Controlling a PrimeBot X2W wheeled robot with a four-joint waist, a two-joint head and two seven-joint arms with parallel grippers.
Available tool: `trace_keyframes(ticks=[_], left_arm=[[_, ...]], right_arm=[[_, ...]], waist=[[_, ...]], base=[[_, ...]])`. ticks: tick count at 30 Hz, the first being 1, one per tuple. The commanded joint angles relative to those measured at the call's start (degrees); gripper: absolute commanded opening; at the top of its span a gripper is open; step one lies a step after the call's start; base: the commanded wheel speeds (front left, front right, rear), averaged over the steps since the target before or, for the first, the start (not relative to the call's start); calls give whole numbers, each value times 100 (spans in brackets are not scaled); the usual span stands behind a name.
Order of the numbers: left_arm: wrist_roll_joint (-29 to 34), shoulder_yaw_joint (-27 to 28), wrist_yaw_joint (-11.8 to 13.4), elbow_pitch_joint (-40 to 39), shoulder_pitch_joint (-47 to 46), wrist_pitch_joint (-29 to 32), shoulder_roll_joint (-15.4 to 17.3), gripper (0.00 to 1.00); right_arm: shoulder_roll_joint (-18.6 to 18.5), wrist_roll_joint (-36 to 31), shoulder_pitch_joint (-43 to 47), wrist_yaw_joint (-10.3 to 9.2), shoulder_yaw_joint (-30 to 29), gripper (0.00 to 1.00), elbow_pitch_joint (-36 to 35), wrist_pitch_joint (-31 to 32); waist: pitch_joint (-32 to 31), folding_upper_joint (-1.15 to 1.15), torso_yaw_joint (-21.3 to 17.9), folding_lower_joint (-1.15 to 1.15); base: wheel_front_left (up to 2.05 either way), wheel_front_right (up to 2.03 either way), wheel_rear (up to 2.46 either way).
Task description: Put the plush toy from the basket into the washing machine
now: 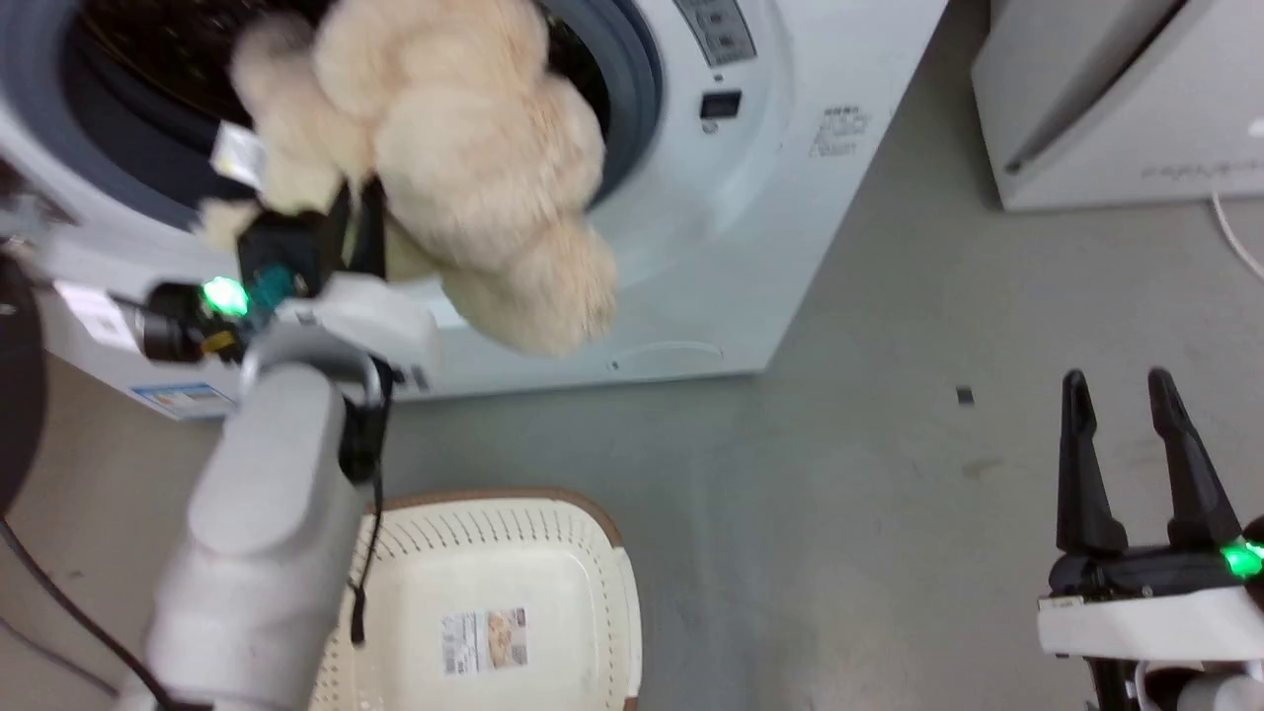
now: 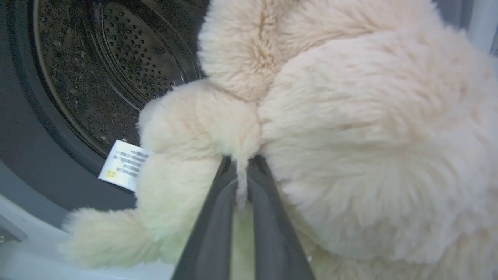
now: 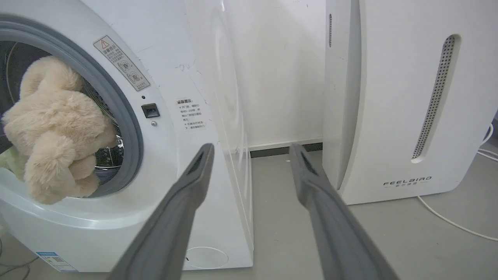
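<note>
The fluffy cream plush toy (image 1: pixel 474 168) hangs at the mouth of the white washing machine (image 1: pixel 750 197), partly over the grey gasket, with one lumpy limb drooping below the porthole rim. My left gripper (image 2: pixel 242 163) is shut on the plush toy (image 2: pixel 350 128), its fingers pinching a fold of pile; the steel drum (image 2: pixel 128 62) lies just beyond, and the toy's white tag (image 2: pixel 123 165) dangles by the gasket. From the right wrist, the plush toy (image 3: pixel 54 128) sits in the porthole. The cream basket (image 1: pixel 513 602) stands on the floor below. My right gripper (image 1: pixel 1121 395) is open, low at the right.
A white slanted appliance (image 3: pixel 404 97) lettered along its base stands right of the washing machine, with a white cable (image 3: pixel 451 217) on the grey floor beside it. A dark cable (image 1: pixel 59 602) trails at the far left.
</note>
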Motion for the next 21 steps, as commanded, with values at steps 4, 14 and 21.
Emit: trace_keyframes(ticks=[4, 14, 21], left_arm=[[126, 106, 24, 134, -629, -39, 133, 0], [238, 422, 55, 666, -2193, -39, 735, 0], [372, 457, -27, 973, -3354, -39, 1220, 0]], right_arm=[[-1, 81, -307, -4, 48, 100, -52, -25], [-1, 312, -819, -4, 60, 100, -192, -25], [-1, 488, -1010, -4, 110, 100, -302, -25]], waist=[[703, 0, -344, 0], [1768, 0, -900, 0], [2414, 0, -1148, 0]], base=[[0, 0, 0], [0, 0, 0], [0, 0, 0]])
